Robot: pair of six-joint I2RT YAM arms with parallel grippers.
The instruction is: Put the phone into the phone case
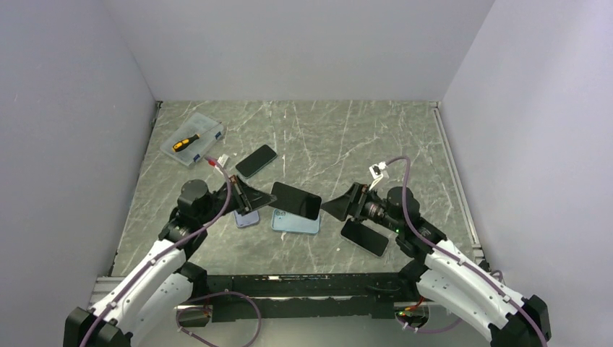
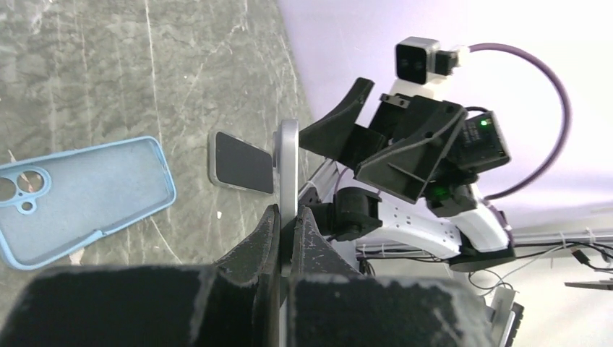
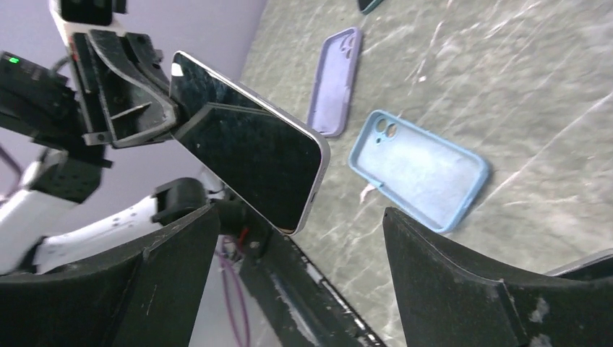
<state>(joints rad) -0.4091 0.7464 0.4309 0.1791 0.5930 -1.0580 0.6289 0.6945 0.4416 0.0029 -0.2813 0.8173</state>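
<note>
We hold the phone by one end, left gripper pinched on it above the blue case; our right gripper stands spread wide facing its free end

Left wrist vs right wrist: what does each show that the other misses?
Left wrist only: the held phone seen edge-on, the right jaws standing open beyond it, and a second phone lying screen-up on the table.
Right wrist only: the held phone's dark screen face, the left jaws shut on its far end, and a purple case lying on the table.
Both: the held phone up in the air, and the empty blue case lying open side up on the table.
</note>
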